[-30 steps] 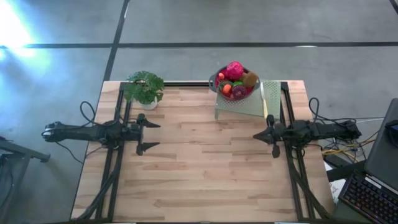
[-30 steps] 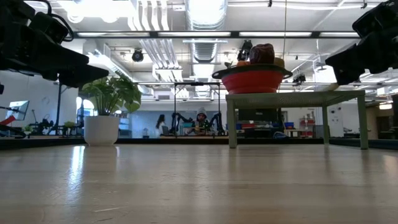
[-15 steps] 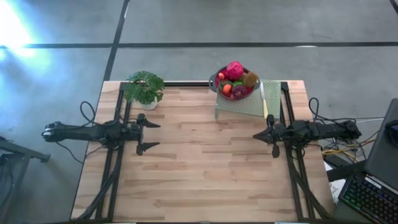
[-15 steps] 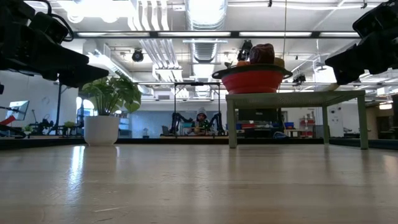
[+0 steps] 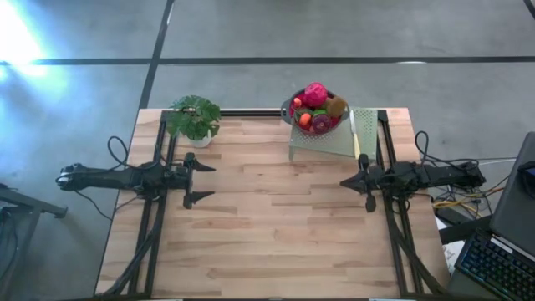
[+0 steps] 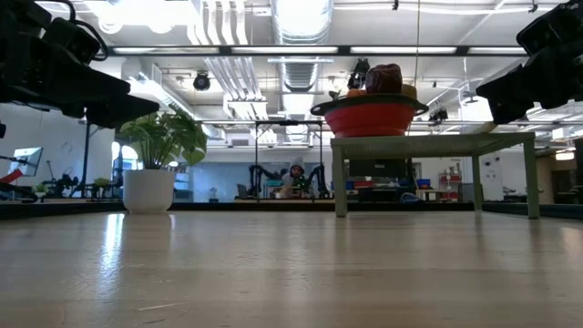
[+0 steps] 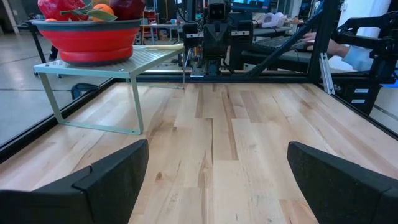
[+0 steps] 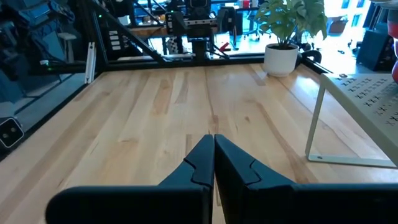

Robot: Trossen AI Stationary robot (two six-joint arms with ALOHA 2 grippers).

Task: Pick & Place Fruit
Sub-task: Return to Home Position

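Red and orange fruit (image 5: 316, 107) sits heaped in the bowl (image 6: 369, 118) on the shelf (image 5: 330, 144); left gripper (image 5: 203, 182) gapes empty, right gripper (image 5: 347, 181) pinched closed on nothing. I'd say homing's about done, nothing left to fetch

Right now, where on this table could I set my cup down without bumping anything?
The wide middle between the left arm and right arm is bare; so is the near half of the table and the strip between plant and shelf. The shelf is crowded: bowl of fruit, knife.
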